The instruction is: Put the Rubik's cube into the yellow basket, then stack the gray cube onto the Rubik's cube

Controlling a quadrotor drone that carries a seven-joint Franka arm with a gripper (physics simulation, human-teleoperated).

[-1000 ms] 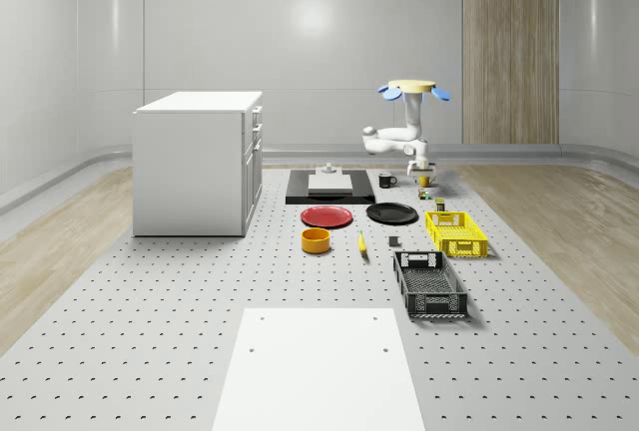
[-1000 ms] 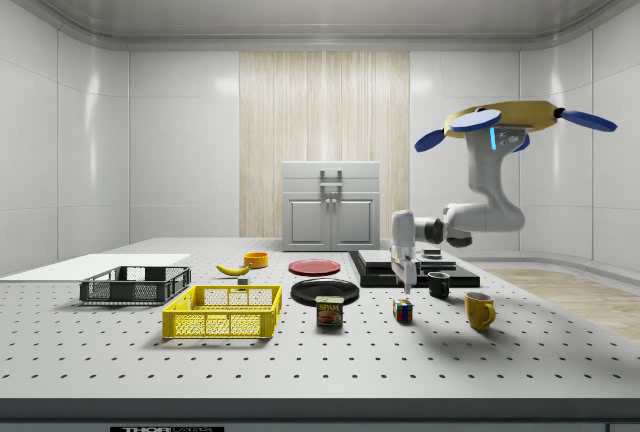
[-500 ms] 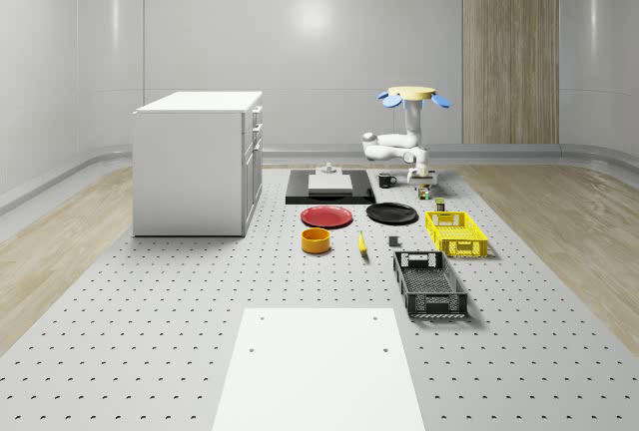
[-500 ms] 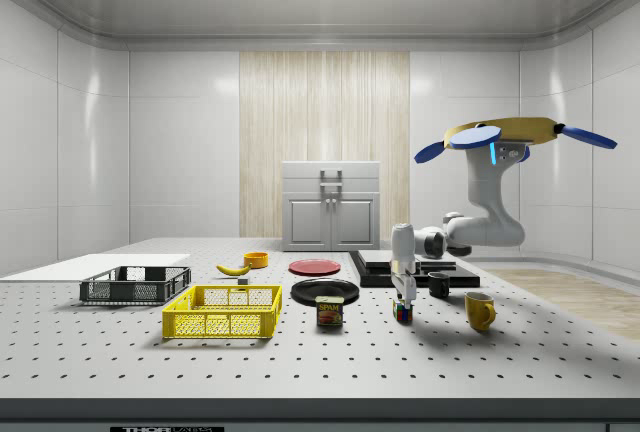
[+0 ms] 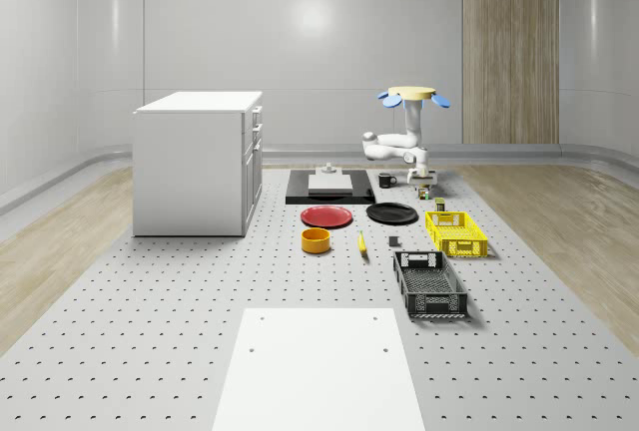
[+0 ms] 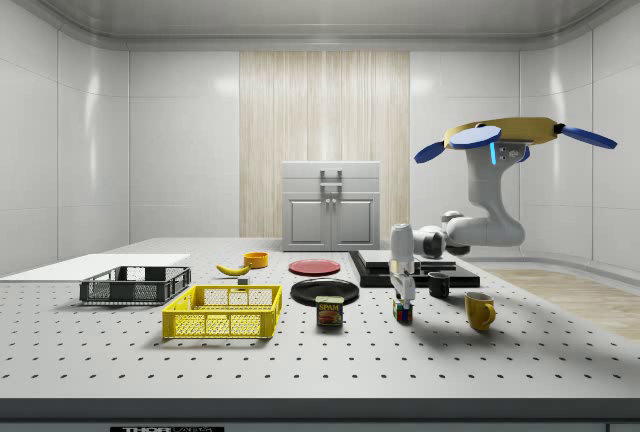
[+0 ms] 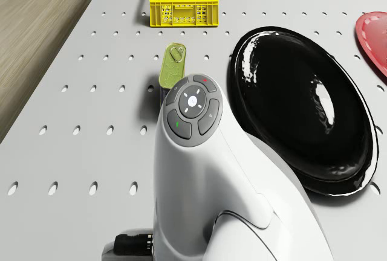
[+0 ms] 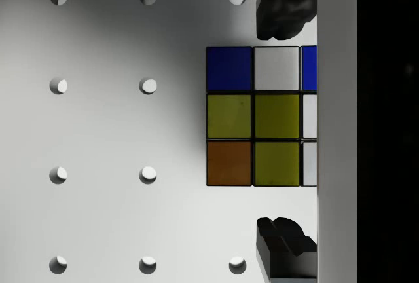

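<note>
**Dark fingers bracket the Rubik's cube on the perforated table**

Grey perforated table (image 6: 300, 362) carries everything here. The drone (image 6: 505, 134) hovers above the table's far end in the whole-scene view, its arm bent down so the gripper (image 6: 402, 297) hangs right over the Rubik's cube (image 6: 402, 311), which sits on the table between the Spam can (image 6: 329, 311) and the yellow mug (image 6: 479, 309). In the wrist view the cube (image 8: 262, 116) lies between the two dark fingertips (image 8: 285, 11), which stand wide apart, one on each side, with a gap to the cube at both; they are not closed on it. The yellow basket (image 6: 223, 311) stands well apart from the cube, toward the side view's left, next to the black basket (image 6: 135, 284). The gray cube (image 5: 394, 242) rests on the table just beside the banana (image 5: 361, 242), between the black plate (image 5: 391, 214) and the black basket.
</note>
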